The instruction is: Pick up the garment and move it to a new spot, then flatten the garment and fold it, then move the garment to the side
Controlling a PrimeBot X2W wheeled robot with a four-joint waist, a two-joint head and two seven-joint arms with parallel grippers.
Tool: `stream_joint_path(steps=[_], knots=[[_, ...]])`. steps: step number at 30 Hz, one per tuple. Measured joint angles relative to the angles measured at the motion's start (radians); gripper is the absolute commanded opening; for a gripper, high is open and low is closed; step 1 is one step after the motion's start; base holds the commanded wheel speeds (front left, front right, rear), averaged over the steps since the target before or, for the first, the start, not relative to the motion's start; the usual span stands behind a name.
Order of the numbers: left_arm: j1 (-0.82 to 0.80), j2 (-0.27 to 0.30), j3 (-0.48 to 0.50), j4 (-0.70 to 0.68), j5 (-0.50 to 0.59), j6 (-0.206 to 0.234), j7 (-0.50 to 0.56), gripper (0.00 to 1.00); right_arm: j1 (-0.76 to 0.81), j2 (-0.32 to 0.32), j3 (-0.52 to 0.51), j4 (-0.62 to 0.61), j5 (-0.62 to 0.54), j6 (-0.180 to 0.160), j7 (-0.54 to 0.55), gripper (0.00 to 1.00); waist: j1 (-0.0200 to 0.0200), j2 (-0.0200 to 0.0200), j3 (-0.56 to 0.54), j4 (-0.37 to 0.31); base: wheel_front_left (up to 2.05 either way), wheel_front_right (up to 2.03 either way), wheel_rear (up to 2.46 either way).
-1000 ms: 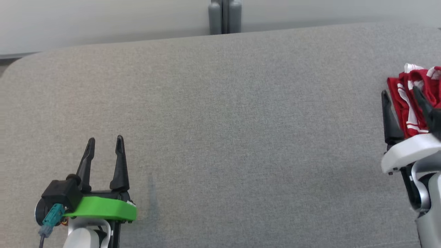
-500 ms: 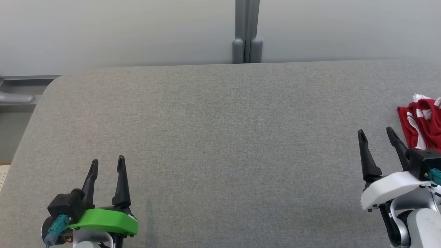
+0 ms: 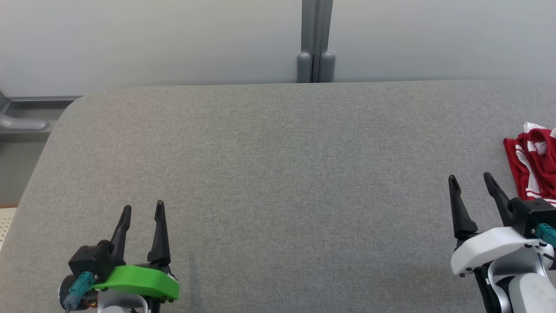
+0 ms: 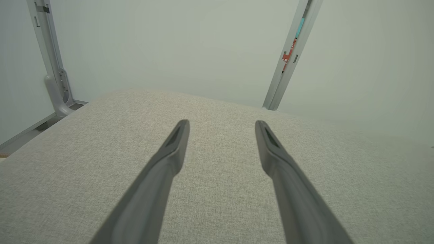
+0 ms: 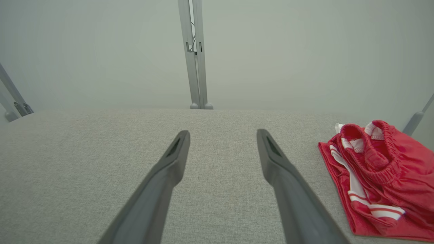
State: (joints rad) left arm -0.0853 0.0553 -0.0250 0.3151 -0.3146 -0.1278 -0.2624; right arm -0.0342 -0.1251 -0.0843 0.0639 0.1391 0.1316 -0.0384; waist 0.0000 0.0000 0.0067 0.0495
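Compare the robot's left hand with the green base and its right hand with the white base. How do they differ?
The left hand has a bright green cover at its base; the right hand has a white one. The right hand stands beside the red and white garment; the left hand is far from it, over the bare grey fabric table. Both have two long dark fingers, stand open and hold nothing.

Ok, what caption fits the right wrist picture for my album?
Open right gripper above the grey fabric surface, red garment lying beside it.
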Motion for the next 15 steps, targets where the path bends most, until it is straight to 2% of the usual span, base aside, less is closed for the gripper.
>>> stream_joint_path(steps=[15], knots=[[-0.008,0.016,-0.016,-0.001,0.000,0.000,0.000,1.00,0.006,0.019,-0.003,0.001,0.000,0.000,-0.007,1.00,0.0000,0.0000,0.008,-0.015,0.00,0.00,0.00]])
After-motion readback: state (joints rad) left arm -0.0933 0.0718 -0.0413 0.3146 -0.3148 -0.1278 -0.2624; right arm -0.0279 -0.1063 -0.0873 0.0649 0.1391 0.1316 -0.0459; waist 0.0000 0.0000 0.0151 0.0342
